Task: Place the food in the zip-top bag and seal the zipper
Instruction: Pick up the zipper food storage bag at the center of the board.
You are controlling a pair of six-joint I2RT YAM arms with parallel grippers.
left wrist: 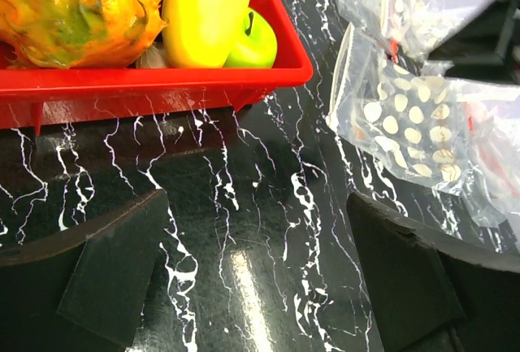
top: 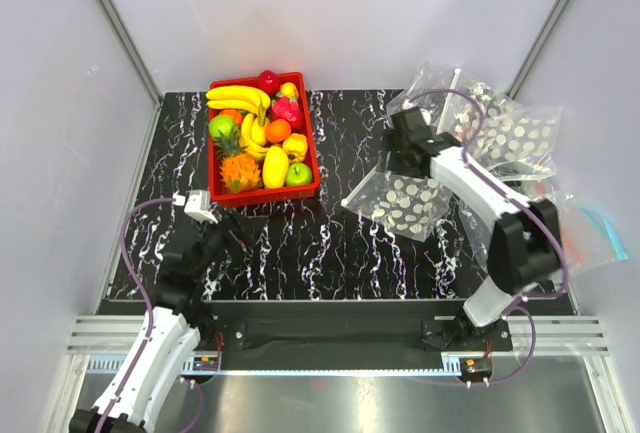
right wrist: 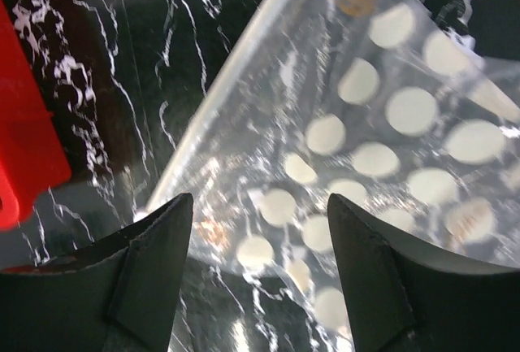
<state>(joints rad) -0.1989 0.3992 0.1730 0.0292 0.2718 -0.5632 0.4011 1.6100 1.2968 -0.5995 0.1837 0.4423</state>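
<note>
Left hand [left wrist: 260,275]: wide open, empty, well above worktop [top: 330,248] beside red tray [top: 265,196].
Right hand [right wrist: 258,230]: fingers spread, gripping nothing, well above dotted bag [top: 405,203].
Bag: flat on worktop, right of tray, zipper [right wrist: 227,84] edge toward tray.
Food: bananas [top: 238,98], green apple [top: 298,174] in tray.

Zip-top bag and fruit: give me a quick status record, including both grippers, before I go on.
zip-top bag: lying on table, right of red tray
zipper: cannot tell if sealed
green apple, bananas: in tray, not bagged
right gripper: open, over bag
left gripper: open, empty, near tray front
</note>
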